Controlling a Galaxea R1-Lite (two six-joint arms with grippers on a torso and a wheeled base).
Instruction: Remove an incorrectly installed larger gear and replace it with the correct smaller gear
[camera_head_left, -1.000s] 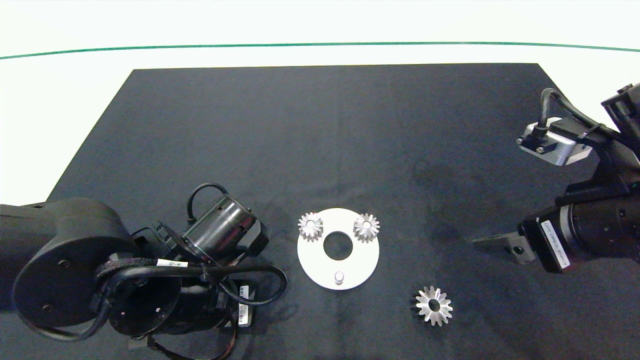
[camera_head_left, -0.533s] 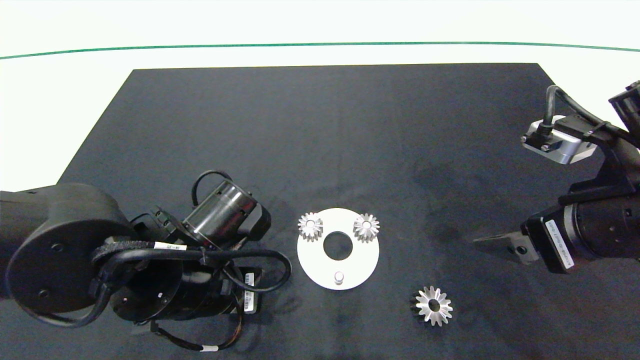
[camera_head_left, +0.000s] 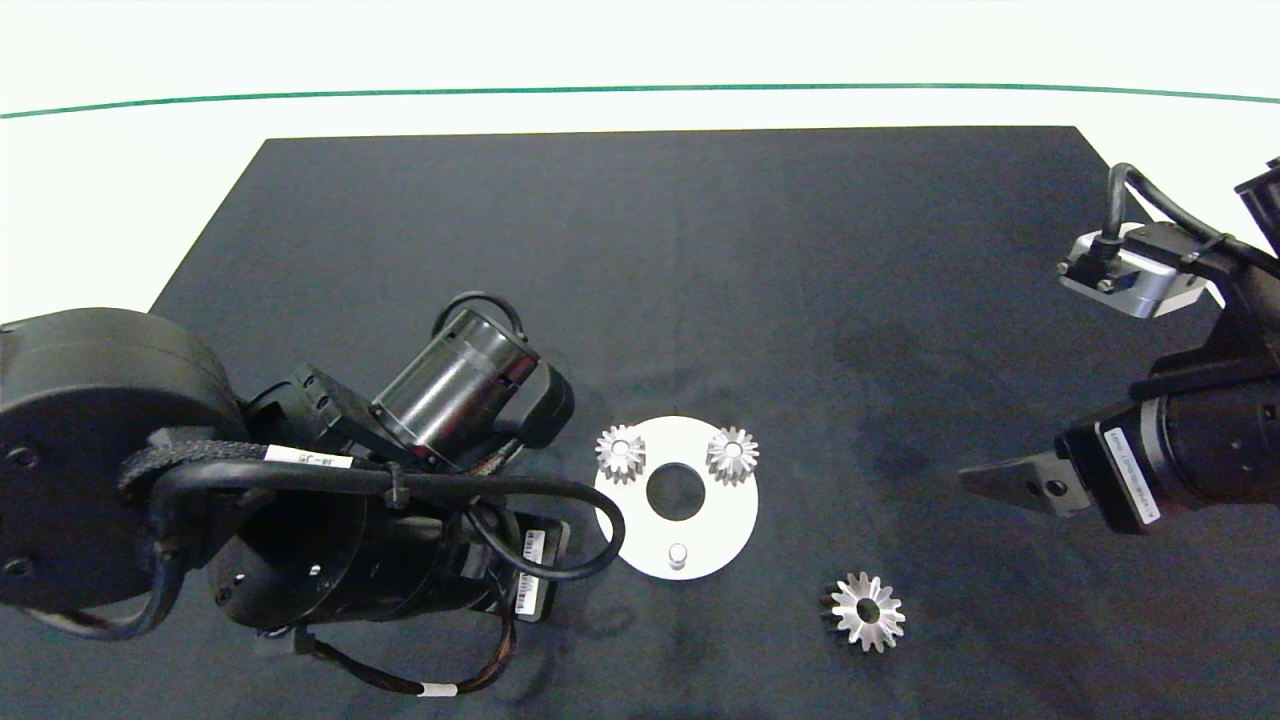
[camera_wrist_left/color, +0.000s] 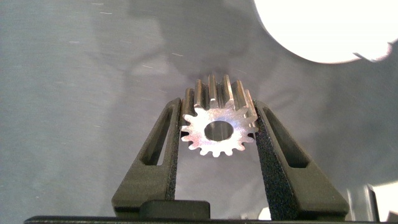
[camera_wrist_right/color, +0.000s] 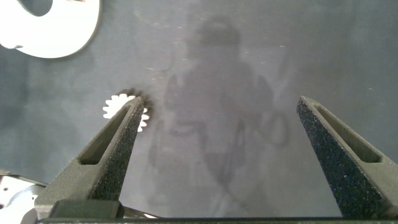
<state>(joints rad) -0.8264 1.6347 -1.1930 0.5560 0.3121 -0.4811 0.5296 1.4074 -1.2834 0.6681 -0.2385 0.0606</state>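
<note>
In the left wrist view my left gripper is shut on the smaller gear, held level with its short teeth and wide centre hole facing the camera, just above the dark mat. In the head view the left arm covers that gripper, left of the white round plate. The larger gear, star-like, lies flat on the mat to the right of and nearer than the plate. My right gripper hangs open farther right of it. The larger gear also peeks from behind one finger there.
Two small gears sit on the plate's far pegs. A bare peg stands at its near side, and a round hole is in its middle. The black mat lies on a white table.
The left arm has swung up and to the right, closer to the white plate. The right arm has drawn back slightly to the right. The gears on the mat and plate have not moved.
</note>
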